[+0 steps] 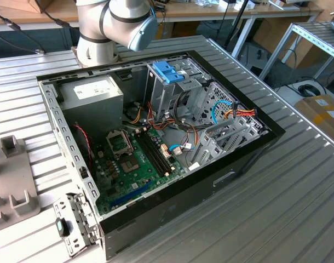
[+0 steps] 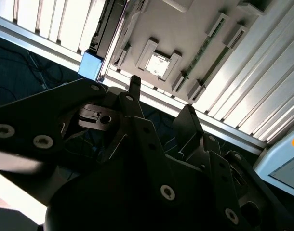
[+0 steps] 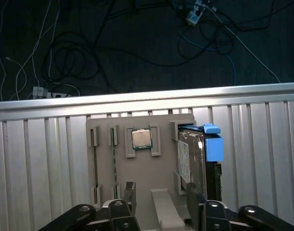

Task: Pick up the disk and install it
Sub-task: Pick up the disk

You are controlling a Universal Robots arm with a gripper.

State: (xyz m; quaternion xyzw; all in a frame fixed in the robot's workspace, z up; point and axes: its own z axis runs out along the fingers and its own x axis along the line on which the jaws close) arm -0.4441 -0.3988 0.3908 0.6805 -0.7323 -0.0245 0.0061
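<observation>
We judge the pick-up is only beginning: our claw (image 3: 161,195) hangs apart and empty above the grey holder (image 3: 165,139), where the disk (image 3: 188,161) stands on edge; grasping calls for centring over it.

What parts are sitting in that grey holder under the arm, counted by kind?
In the first wrist view, the grey holder carries:
Disk: 1
Processor chip: 1
Memory sticks, standing on edge in slots: 2
Total: 4
</observation>
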